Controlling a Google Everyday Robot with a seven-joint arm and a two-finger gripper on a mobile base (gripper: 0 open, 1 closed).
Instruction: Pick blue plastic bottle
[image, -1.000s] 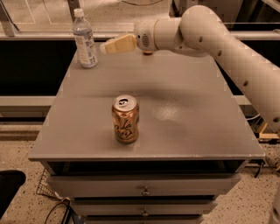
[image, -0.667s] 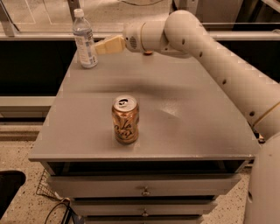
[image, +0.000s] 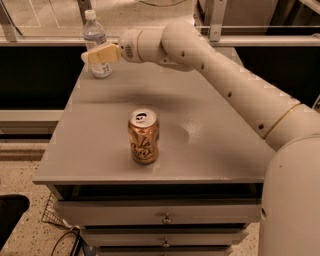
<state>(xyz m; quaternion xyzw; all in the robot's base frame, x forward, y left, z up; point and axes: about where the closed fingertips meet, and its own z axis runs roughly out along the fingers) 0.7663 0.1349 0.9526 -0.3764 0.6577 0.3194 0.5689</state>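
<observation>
1. Gripper (image: 97, 54): against mid-body of blue plastic bottle (image: 94, 36); grip state cannot be told.
2. Bottle: upright, far-left corner of table (image: 210, 150); likely light, slippery, crushable; hold labelled waist.

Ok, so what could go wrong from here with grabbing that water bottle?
1. The gripper is at mid-height of the tall, slim water bottle; a sideways nudge could tip it.
2. The bottle stands near the far left corner of the table, so if knocked it may fall off.
3. The drink can stands near the front edge of the table; a low pull-back might hit it.
</observation>
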